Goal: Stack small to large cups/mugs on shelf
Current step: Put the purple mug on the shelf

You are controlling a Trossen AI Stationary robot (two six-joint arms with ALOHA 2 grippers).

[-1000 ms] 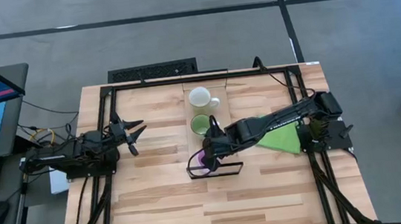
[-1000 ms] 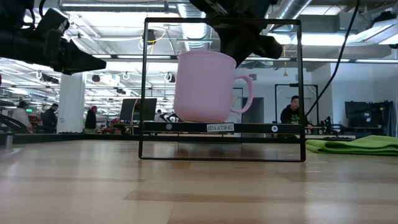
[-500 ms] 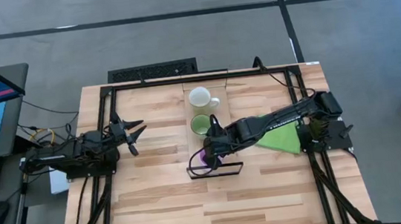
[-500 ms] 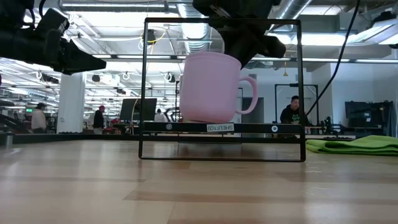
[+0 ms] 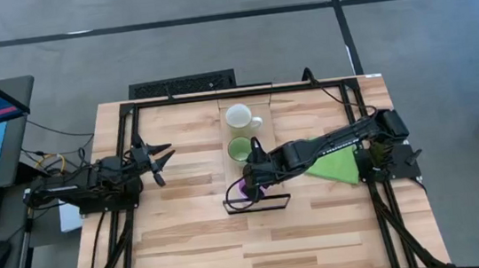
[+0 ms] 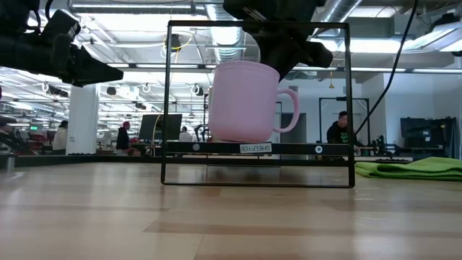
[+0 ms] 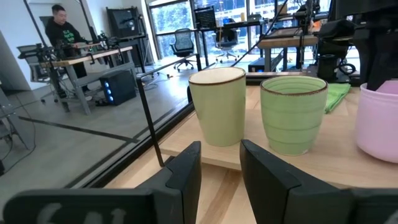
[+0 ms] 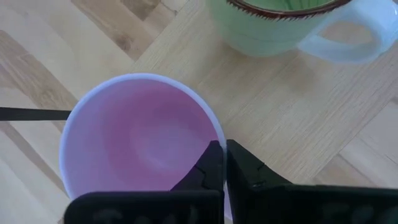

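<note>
in the middle of the high view, the long narrow plank of light wood, the shelf, is raised above the wider wooden tabletop and runs from the upper centre of the frame down to a dark metal frame at its lower end. three small handled mugs stand on it in one line. the white mug is uppermost, the green mug is just below it, and the light purple mug is the lowest, near the metal end.

the right gripper reaches from the right side of the frame to the light purple mug. in the right wrist view its two dark fingers are pressed together on the rim of this mug, one inside and one outside the wall, so it is pinching the mug. the green mug stands just beside, not touching.

in the low view the light purple mug is in the centre, just over the dark bar of the frame; i cannot tell if it touches the shelf. a small white label on this bar has dark letters, too small to read surely. a flat green cloth lies at the right edge.

the left gripper waits at the left of the high view, well apart from the shelf, with its fingers spread. the left wrist view shows the white mug, the green mug and the purple one side by side. a person sits at a desk in the upper left of that view.
</note>
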